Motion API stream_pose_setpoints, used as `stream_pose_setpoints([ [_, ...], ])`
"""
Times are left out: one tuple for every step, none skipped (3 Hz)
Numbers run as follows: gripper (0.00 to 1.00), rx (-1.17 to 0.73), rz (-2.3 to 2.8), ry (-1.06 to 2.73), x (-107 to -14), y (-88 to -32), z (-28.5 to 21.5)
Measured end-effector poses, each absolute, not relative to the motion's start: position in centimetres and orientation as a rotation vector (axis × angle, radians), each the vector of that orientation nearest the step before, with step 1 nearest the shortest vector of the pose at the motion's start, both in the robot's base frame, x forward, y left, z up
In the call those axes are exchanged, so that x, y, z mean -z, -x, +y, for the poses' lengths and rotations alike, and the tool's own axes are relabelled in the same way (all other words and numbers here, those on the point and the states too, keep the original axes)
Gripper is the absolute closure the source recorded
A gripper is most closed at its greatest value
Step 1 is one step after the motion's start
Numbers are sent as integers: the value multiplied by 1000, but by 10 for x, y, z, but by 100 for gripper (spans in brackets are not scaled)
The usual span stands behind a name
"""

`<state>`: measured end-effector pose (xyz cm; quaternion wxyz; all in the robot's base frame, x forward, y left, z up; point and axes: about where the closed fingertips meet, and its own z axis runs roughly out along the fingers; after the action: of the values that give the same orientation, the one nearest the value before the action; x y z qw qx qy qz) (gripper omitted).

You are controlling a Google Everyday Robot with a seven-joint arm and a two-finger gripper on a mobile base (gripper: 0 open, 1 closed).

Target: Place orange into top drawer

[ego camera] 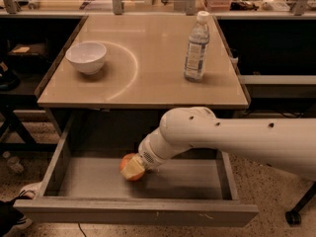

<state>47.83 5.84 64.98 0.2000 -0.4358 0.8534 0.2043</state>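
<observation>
We looked down on a tan worktop (148,78) with the top drawer (138,212) pulled open beneath it, its grey floor and scuffed front panel in plain view. A thick white robot arm (237,137) reached in from the right, passing under the front edge of the worktop and down into the drawer. At its tip, the claw (133,171) was closed around the orange (126,161), with one pale finger (131,169) lying across the front of the fruit. The orange sat low inside the drawer, a little left of centre and toward the front panel; we could not tell whether it touched the floor. On the worktop above, a white bowl (86,57) stood at the left and a clear water bottle (196,46) with a white cap stood upright at the right, well apart from each other.
</observation>
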Motion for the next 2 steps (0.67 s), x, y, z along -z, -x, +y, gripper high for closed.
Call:
stream_pose_setpoints([
  [100,-551,2411,1177,-629,-481,56],
  [100,-530,2420,1141,-619,-485,50],
])
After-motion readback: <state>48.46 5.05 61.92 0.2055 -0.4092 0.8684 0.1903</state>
